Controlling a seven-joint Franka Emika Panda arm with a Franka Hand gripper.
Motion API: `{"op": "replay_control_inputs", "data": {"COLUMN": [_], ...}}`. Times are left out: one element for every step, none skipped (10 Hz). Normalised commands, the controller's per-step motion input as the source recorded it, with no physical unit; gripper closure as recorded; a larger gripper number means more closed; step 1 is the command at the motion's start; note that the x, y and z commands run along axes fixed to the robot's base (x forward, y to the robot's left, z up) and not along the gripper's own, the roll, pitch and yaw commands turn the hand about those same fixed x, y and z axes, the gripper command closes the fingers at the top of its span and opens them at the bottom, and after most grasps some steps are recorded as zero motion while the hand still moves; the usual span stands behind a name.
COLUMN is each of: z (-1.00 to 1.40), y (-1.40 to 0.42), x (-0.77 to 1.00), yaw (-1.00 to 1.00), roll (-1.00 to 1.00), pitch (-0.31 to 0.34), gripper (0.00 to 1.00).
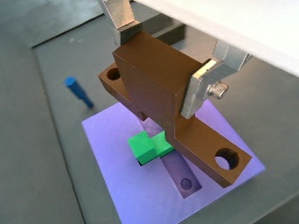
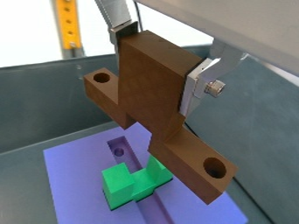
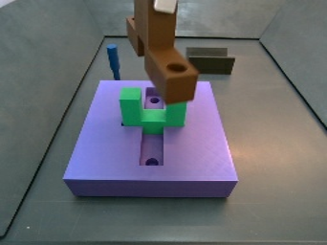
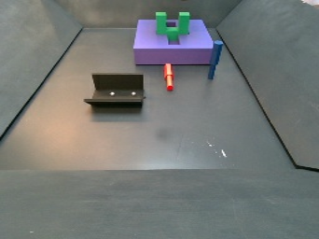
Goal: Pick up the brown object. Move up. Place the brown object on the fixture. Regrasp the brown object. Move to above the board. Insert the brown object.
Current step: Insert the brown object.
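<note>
Grey bench (image 4: pixel 162 131), grey walls. Brown object (image 1: pixel 163 96), orange-brown with holed ends, is gripped by claw (image 1: pixel 163 66) above board (image 3: pixel 205 144).

Grey floor (image 4: pixel 174 140), grey walls (image 4: pixel 37 56)

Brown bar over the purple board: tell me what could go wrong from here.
1. The brown bar hangs above the green block; lowered slightly off line, it may land on the block's arms and miss the slot in the board.
2. The gripper clamps only the bar's upper part, so contact could twist it.
</note>
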Motion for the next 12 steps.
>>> {"op": "replay_control_inputs", "data": {"z": [-0.23,-0.23,-0.24,-0.25,-0.29,-0.23,0.0,0.0,-0.13,0.0,0.0,0.0], "y": [-0.19,-0.19,-0.11,0.0,0.19,0.26,0.22,0.23,0.15,-0.06,-0.21,-0.14], "x": [0.24,0.3,0.27,0.11,0.0,-0.02,-0.05,0.0,-0.02,-0.28,-0.07,-0.04], "yaw": [-0.67,-0.6,-0.54,-0.57,-0.42,-0.37,-0.28,-0.24,-0.06,0.06,0.08,0.1], "roll": [0.38,0.44,0.37,0.14,-0.27,-0.44,-0.5,-0.5,-0.5,-0.15,0.04,0.18], "pitch": [-0.054,-0.09,-0.087,-0.009,0.0,0.0,0.0,-0.019,-0.083,-0.25,-0.327,-0.423], "gripper": [1.0,1.0,1.0,1.0,1.0,1.0,1.0,1.0,1.0,1.0,1.0,1.0]}}
